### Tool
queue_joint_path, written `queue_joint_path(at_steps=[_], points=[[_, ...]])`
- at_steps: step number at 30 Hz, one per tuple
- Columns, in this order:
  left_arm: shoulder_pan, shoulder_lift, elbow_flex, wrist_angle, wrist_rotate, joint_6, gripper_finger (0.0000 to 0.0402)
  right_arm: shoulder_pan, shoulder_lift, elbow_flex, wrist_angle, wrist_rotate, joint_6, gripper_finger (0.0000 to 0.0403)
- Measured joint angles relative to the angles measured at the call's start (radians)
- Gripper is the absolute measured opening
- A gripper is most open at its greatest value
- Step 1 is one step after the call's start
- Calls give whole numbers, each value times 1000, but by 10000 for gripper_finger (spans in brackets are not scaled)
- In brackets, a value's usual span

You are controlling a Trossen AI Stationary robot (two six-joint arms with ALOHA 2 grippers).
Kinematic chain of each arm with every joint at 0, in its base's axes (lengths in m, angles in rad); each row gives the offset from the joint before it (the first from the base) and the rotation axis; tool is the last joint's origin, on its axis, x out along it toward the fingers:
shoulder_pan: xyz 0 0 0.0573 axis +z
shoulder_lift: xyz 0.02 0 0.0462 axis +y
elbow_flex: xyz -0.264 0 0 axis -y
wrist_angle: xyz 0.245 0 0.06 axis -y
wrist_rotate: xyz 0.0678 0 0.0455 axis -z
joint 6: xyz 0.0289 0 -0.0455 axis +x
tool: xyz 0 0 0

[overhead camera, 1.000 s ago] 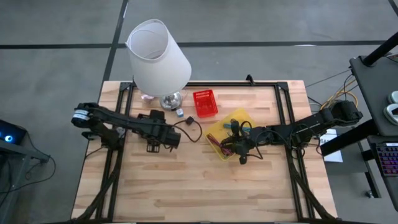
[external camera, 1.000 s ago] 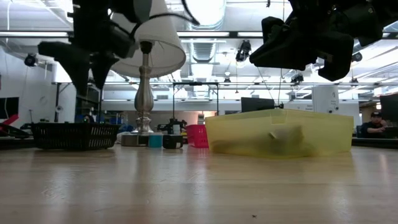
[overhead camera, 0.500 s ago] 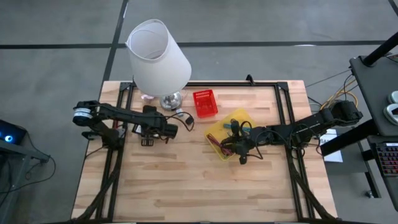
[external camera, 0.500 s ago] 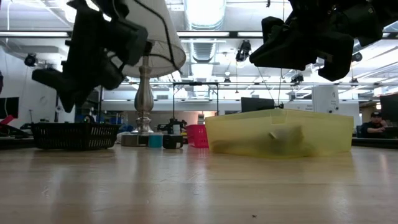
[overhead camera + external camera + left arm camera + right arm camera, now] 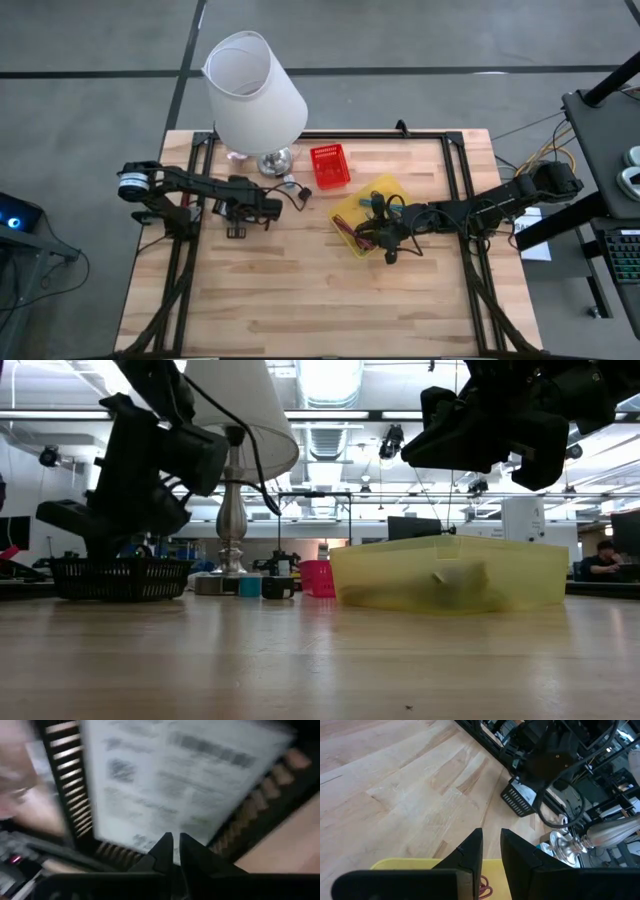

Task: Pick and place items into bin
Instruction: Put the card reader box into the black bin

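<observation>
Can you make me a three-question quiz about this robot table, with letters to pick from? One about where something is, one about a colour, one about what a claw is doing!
1. Where is the lamp?
A. far edge of the table
B. near edge
C. inside the bin

2. What colour is the small basket beside the lamp?
A. blue
B. red
C. white

3. The right gripper is:
A. resting flat on the wood
B. above the yellow bin
C. gripping the lamp

Answers: 1 A, the high view shows it at the far edge. 2 B, it is bright red. 3 B, it hangs over the bin.
</observation>
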Motion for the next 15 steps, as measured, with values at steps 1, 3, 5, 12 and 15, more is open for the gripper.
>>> queue_joint_path(at_steps=[1, 3, 5, 12, 15], points=[[0, 0, -4, 10, 22, 13, 13, 0, 0, 0, 0, 0, 0, 57], [0, 0, -6, 10, 25, 30, 12, 0, 0, 0, 0, 0, 0, 57], [0, 0, -5, 6, 9, 31, 12, 0, 0, 0, 0, 0, 0, 57], [0, -45, 52, -24, -70, 28, 12, 0, 0, 0, 1, 0, 0, 57], [0, -86, 84, -21, -84, 26, 12, 0, 0, 0, 1, 0, 0, 57]])
